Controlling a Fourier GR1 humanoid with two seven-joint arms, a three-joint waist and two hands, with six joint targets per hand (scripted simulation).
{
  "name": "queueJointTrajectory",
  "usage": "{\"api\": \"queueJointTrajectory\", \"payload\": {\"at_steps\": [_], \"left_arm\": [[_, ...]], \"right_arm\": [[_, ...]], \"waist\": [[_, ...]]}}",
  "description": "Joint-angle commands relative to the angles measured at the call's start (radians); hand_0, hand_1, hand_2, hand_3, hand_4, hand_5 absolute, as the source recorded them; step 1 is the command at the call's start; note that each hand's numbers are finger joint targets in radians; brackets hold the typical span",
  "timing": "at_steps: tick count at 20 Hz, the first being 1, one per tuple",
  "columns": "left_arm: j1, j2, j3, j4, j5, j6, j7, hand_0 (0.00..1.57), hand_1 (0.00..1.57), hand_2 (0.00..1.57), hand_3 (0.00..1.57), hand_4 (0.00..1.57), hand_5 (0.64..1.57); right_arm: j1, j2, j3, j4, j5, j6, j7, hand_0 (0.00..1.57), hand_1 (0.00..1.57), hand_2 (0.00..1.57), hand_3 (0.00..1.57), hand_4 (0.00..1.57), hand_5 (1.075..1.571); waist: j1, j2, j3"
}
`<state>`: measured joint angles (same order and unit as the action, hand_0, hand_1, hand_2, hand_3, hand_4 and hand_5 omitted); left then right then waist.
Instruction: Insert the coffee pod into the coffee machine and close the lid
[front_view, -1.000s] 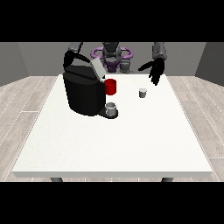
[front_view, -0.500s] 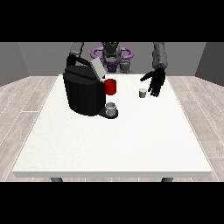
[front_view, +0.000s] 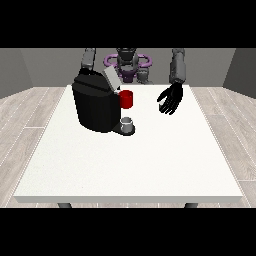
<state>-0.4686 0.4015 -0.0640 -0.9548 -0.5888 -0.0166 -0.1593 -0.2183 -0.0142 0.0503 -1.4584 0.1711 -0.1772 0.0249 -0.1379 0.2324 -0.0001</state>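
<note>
You can't see the coffee pod: the hand at the view's right (front_view: 170, 99) covers its spot. The far hand stays hidden behind the coffee machine (front_view: 97, 105).

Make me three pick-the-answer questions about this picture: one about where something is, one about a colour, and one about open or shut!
1. Where does the small grey cup stand?
A. on the base of the coffee machine, below the red part
B. on the floor
C. on top of the machine

2. What colour is the coffee machine's body?
A. white
B. black
C. green

3. How is the lid of the machine?
A. shut flat
B. tilted up, open
C. taken off and lying beside the machine

Answers:
1. A, because the cup sits on the machine's low front base, right under the red part.
2. B, because the big body is black all over.
3. B, because the grey lid slants upward above the machine's top.
</note>
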Motion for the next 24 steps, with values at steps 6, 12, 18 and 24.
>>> {"api": "queueJointTrajectory", "payload": {"at_steps": [6, 12, 18, 24], "left_arm": [[-0.079, 0.002, -0.089, 0.083, -0.180, 0.004, 0.030, 0.76, 0.76, 0.95, 0.81, 0.34, 1.571], [-0.105, 0.005, -0.130, 0.146, -0.249, -0.089, 0.045, 0.75, 0.75, 0.94, 0.81, 0.37, 1.571], [-0.098, 0.005, -0.087, 0.235, -0.288, -0.020, -0.061, 0.91, 0.91, 1.05, 0.96, 0.41, 1.571], [-0.186, -0.067, -0.027, 0.207, -0.229, -0.028, -0.073, 1.37, 1.37, 1.37, 1.30, 0.48, 1.571]], "right_arm": [[-0.047, -0.010, -0.018, 0.129, -0.002, 0.011, -0.039, 0.00, 0.00, 0.00, 0.00, 0.00, 1.571], [-0.074, 0.013, -0.020, 0.168, -0.022, 0.011, -0.050, 0.00, 0.00, 0.00, 0.00, 0.00, 1.571], [-0.024, -0.021, -0.078, 0.219, -0.063, 0.052, -0.122, 0.00, 0.00, 0.00, 0.00, 0.00, 1.571], [-0.048, -0.020, -0.089, 0.258, -0.073, 0.056, -0.108, 0.00, 0.00, 0.00, 0.00, 0.00, 1.571]], "waist": [[0.008, 0.000, 0.0004], [0.023, -0.034, 0.0004], [0.019, -0.044, 0.0002], [0.020, -0.047, 0.0003]]}}
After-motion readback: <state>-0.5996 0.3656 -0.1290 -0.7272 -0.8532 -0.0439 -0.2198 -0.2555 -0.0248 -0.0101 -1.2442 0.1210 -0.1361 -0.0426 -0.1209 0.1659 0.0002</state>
